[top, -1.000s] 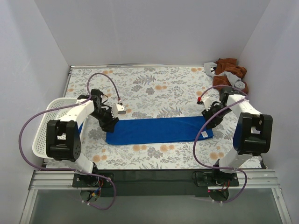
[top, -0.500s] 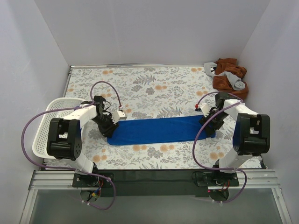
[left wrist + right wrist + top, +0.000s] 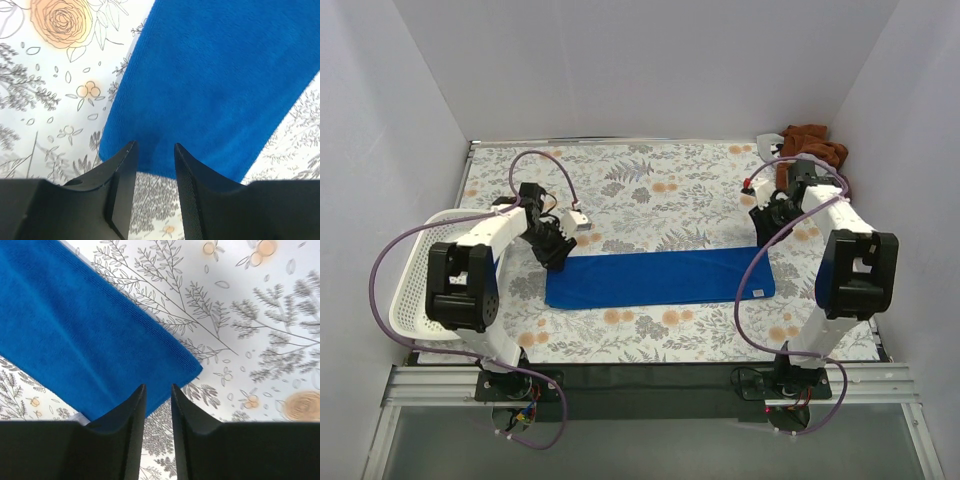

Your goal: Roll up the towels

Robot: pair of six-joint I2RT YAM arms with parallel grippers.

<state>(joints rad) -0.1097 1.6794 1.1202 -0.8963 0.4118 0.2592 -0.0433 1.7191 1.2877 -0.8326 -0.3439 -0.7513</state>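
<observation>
One blue towel point(image 3: 660, 278) lies flat and unrolled across the floral table, its long side running left to right. My left gripper point(image 3: 557, 258) hovers over the towel's far-left end. In the left wrist view its jaws point(image 3: 154, 144) stand a little apart and empty, with the towel's short edge point(image 3: 215, 75) just beyond the tips. My right gripper point(image 3: 763, 232) is just behind the towel's far-right corner. Its jaws point(image 3: 157, 386) show a narrow gap with nothing in it, and the towel's corner point(image 3: 65, 330) lies just beyond them.
A white perforated basket point(image 3: 415, 270) sits at the table's left edge beside the left arm. Crumpled brown and grey cloths point(image 3: 810, 150) lie in the back right corner. White walls close in three sides. A small white label point(image 3: 757, 293) shows at the towel's near-right corner.
Both grippers have drawn back from the towel's ends toward the far side, the right one farther. The towel stays flat and has shifted only slightly.
</observation>
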